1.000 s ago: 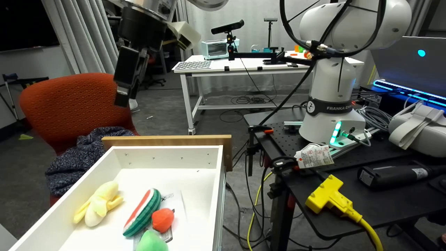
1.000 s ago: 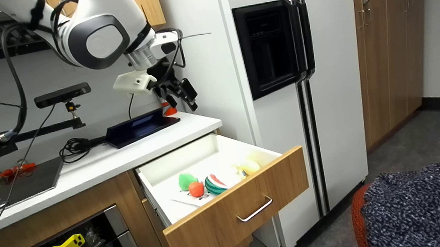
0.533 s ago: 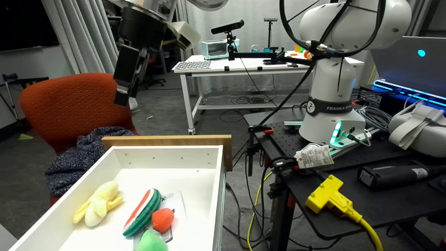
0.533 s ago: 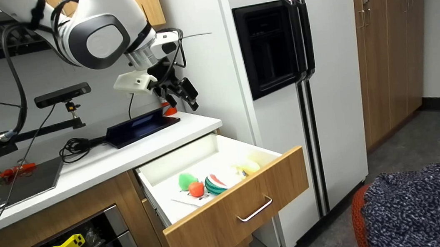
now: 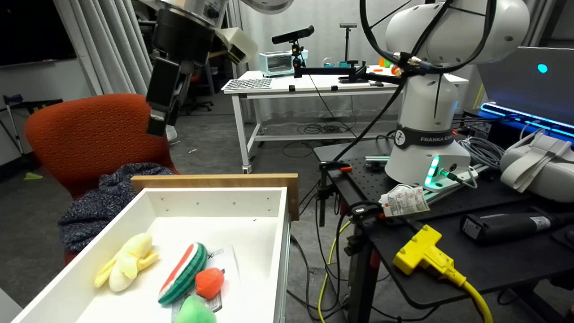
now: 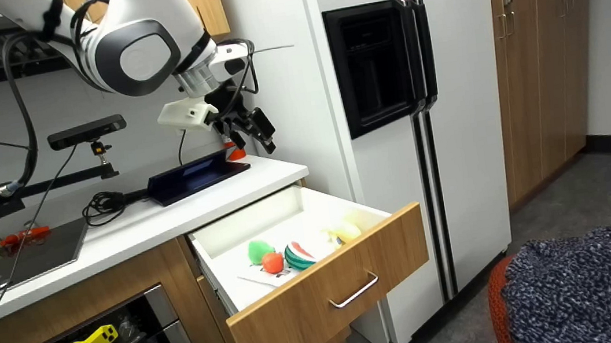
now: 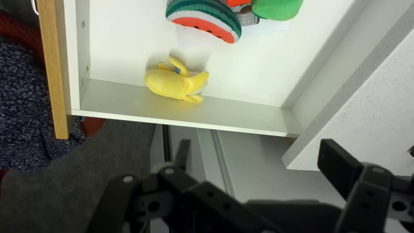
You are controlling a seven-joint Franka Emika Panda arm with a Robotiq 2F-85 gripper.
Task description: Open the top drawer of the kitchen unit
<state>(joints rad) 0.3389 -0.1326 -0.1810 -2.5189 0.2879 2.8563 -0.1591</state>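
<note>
The top drawer [image 5: 251,229] is pulled well out of the kitchen unit in both exterior views. It has white inner walls and a wood front panel [image 6: 306,318] with a metal bar handle [image 6: 355,292]. It also shows in the wrist view [image 7: 233,115]. My gripper [image 6: 255,142] is above the white counter's end, near the fridge side, higher than the drawer and touching nothing visible. In the wrist view the gripper [image 7: 255,155] has its two fingers wide apart with nothing between them, beyond the drawer's side wall. The handle is mostly out of the wrist view.
Inside the drawer lie a yellow plush banana [image 5: 128,262], a watermelon slice [image 5: 184,273], a red fruit [image 5: 209,282] and a green fruit [image 5: 196,310]. A white fridge [image 6: 389,184] stands beside the drawer. An orange chair [image 5: 96,134] stands beyond its front. A dark tablet-like object [image 6: 198,176] lies on the counter [image 6: 132,230].
</note>
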